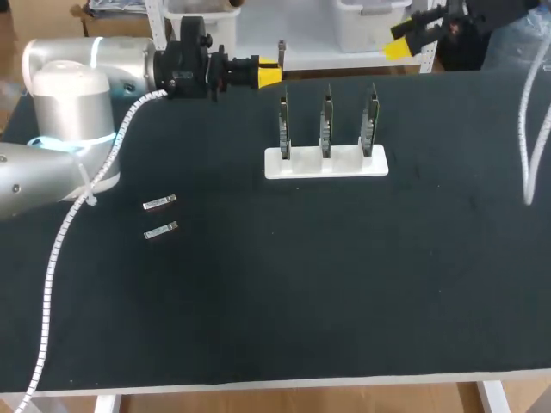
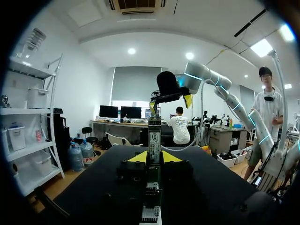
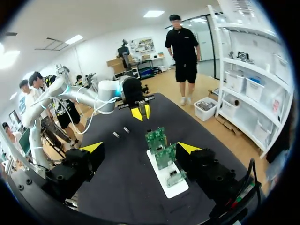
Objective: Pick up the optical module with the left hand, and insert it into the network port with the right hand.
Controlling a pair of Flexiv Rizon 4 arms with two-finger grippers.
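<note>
**Left pincer**: hung near the far edge of the table; its yellow tips stood a narrow gap apart and held a small upright module. **Right pincer**: stood past the far edge; tips spread wide, empty.

**Farther module** and **nearer module**: lay flat on the dark table, close together; both were well apart from the left pincer and from the white stand. The stand carried three upright circuit boards; the ports on them could not be made out.

**Handling, as a judgement:** each module looked small, stiff and light; its smooth metal shell would likely slip under a loose grip. You would have done best to take it across its long sides near the middle, leaving the plug end free for the right pincer; that end was probably the delicate part.
</note>
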